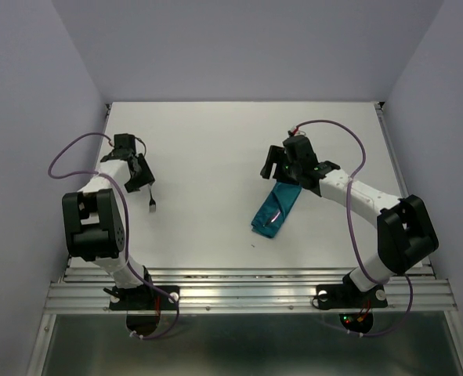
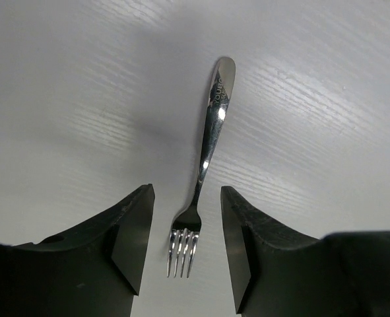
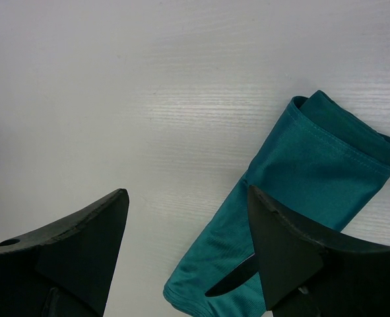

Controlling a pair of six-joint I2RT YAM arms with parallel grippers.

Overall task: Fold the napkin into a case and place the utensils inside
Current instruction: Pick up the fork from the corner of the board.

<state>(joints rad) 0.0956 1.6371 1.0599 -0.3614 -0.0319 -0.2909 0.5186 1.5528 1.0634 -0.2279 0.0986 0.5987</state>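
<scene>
A silver fork lies flat on the white table, tines toward the camera and handle pointing away. My left gripper is open around the tine end, and neither finger touches it. From above, the fork shows just below the left gripper. The teal napkin lies folded as a narrow, long case. My right gripper hangs open over its edge, the right finger above the cloth. A dark pointed blade, apparently the knife, rests on the cloth beside that finger.
The white table is enclosed by pale walls at the back and both sides. A metal rail with the two arm bases runs along the near edge. Purple cables loop off both arms.
</scene>
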